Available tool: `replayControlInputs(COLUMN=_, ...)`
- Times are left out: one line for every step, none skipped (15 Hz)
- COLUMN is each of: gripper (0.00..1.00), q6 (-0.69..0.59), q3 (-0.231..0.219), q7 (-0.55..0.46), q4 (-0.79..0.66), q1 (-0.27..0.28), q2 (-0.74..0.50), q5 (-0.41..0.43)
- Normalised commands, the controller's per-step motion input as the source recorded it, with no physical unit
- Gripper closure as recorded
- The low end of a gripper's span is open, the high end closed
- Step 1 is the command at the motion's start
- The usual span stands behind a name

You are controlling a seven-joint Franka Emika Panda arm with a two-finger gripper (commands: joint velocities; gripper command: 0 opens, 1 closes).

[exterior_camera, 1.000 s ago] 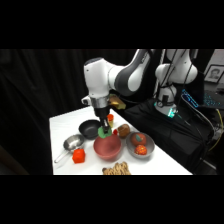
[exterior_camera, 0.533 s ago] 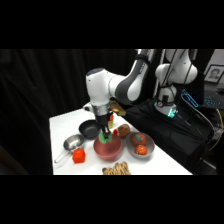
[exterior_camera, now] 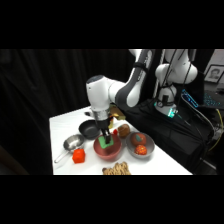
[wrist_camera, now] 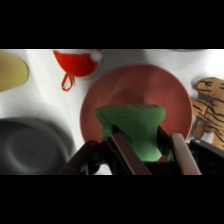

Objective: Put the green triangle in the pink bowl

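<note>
The green triangle [wrist_camera: 134, 127] is between the two opening fingers of my gripper [wrist_camera: 145, 150], right above the hollow of the pink bowl [wrist_camera: 165, 87]. From the side, the gripper [exterior_camera: 105, 139] has come down over the pink bowl [exterior_camera: 108, 150] near the table's front, and the green triangle [exterior_camera: 104, 143] sits low, at about the bowl's rim. Whether the block touches the bowl's floor cannot be told.
A black bowl [exterior_camera: 90, 130] stands behind the pink one, also seen as a black bowl [wrist_camera: 30, 147]. A grey bowl [exterior_camera: 139, 144] with red-orange items is to the right, a small metal pan [exterior_camera: 72, 145] and a red-orange block [exterior_camera: 78, 156] to the left. A striped brown item [wrist_camera: 207, 107] lies beside the bowl.
The gripper has gone down with the green triangle, from above the pink bowl to about the level of its rim.
</note>
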Motion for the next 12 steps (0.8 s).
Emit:
replayControlInputs(gripper=0.11, q6=0.0, q3=0.042, q7=-0.13, q4=0.11, q1=-0.035, q2=0.04, q5=0.077)
replayControlInputs(gripper=0.04, q6=-0.02, q3=0.038, q7=-0.12, q4=0.11, q1=-0.035, q2=0.02, q5=0.076)
replayControlInputs(gripper=0.0, q6=-0.06, q3=0.046, q7=-0.14, q4=0.11, q1=-0.043, q2=0.01, q5=0.09)
replayControlInputs(gripper=0.0, q6=-0.08, q3=0.041, q7=-0.12, q4=0.1, q1=-0.037, q2=-0.01, q5=0.083)
replayControlInputs(gripper=0.0, q6=-0.09, q3=0.042, q7=-0.12, q4=0.08, q1=-0.035, q2=-0.06, q5=0.083)
replayControlInputs(gripper=0.0, q6=-0.12, q3=0.04, q7=-0.12, q4=0.03, q1=-0.029, q2=-0.14, q5=0.074)
replayControlInputs(gripper=0.0, q6=-0.15, q3=0.034, q7=-0.1, q4=0.0, q1=-0.021, q2=-0.2, q5=0.061)
replayControlInputs(gripper=0.0, q6=-0.18, q3=0.033, q7=-0.11, q4=-0.04, q1=-0.02, q2=-0.27, q5=0.055)
replayControlInputs(gripper=0.0, q6=-0.23, q3=0.025, q7=-0.1, q4=-0.06, q1=-0.013, q2=-0.33, q5=0.034)
replayControlInputs(gripper=0.0, q6=-0.28, q3=-0.005, q7=-0.05, q4=-0.07, q1=0.012, q2=-0.37, q5=-0.021)
replayControlInputs(gripper=0.0, q6=-0.32, q3=-0.018, q7=-0.02, q4=-0.07, q1=0.019, q2=-0.39, q5=-0.045)
replayControlInputs(gripper=0.0, q6=-0.37, q3=0.003, q7=-0.06, q4=-0.06, q1=-0.002, q2=-0.41, q5=-0.012)
